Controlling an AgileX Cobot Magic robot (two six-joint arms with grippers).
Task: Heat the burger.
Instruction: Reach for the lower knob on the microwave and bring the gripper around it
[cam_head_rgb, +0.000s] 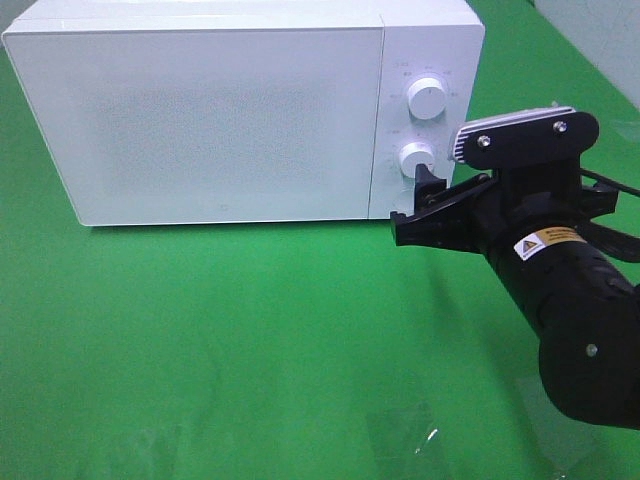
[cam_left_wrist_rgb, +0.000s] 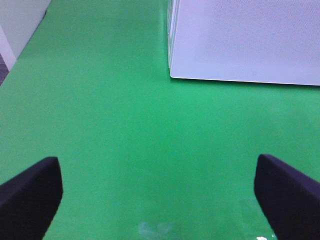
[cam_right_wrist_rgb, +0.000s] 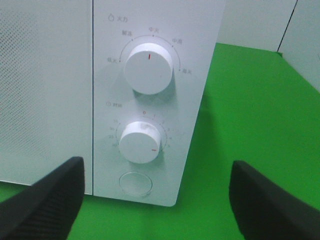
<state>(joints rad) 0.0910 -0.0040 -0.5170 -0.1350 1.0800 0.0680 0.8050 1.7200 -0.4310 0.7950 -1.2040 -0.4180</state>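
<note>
The burger is out of view. A white microwave (cam_head_rgb: 220, 110) stands at the back of the green table with its door shut. Its control panel has an upper knob (cam_head_rgb: 427, 99) and a lower knob (cam_head_rgb: 415, 157); both also show in the right wrist view, upper (cam_right_wrist_rgb: 149, 71) and lower (cam_right_wrist_rgb: 140, 142). My right gripper (cam_head_rgb: 432, 200) is open, just in front of the lower knob and apart from it; its fingers (cam_right_wrist_rgb: 42, 200) frame the panel. My left gripper (cam_left_wrist_rgb: 160, 200) is open and empty over bare green cloth, left of the microwave's front corner (cam_left_wrist_rgb: 172, 75).
A round button (cam_right_wrist_rgb: 136, 183) sits below the lower knob. The green cloth (cam_head_rgb: 250, 330) covers the table. A clear shiny patch (cam_head_rgb: 405, 435) lies near the front edge. A white wall panel (cam_left_wrist_rgb: 20, 25) stands at the left.
</note>
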